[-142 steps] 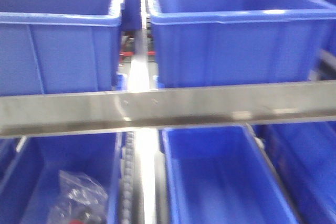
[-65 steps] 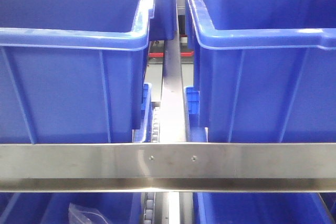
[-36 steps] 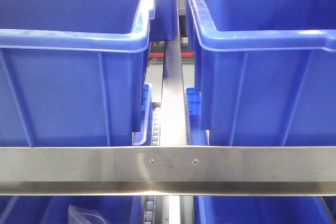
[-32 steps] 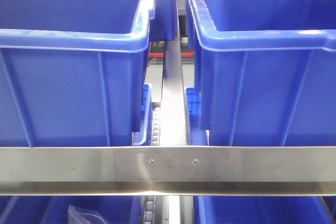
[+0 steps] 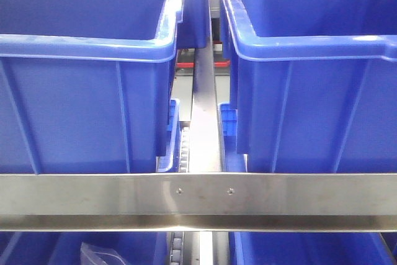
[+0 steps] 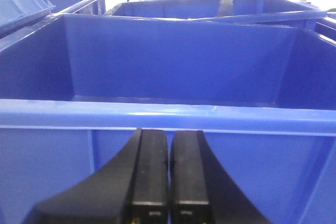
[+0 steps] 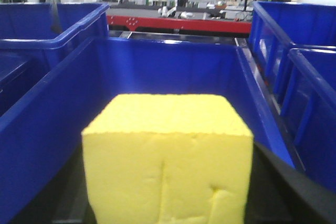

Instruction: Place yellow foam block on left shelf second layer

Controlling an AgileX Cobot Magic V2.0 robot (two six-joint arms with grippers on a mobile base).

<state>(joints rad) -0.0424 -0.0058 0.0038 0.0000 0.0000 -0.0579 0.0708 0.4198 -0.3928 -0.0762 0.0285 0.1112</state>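
The yellow foam block fills the lower middle of the right wrist view, and my right gripper is shut on it, with its dark fingers showing at both sides. The block hangs over the near end of a long blue bin. In the left wrist view my left gripper is shut with nothing between its black pads, just in front of a blue bin's rim. Neither gripper nor the block shows in the front view.
Two large blue bins stand side by side on a shelf behind a steel rail, with a narrow metal divider between them. More blue bins sit below, one holding a plastic bag. A red frame crosses behind.
The front view has shifted: the steel rail now lies lower in the picture and level, and the gap between the bins is centred. Nothing in the front view has moved over the last half second.
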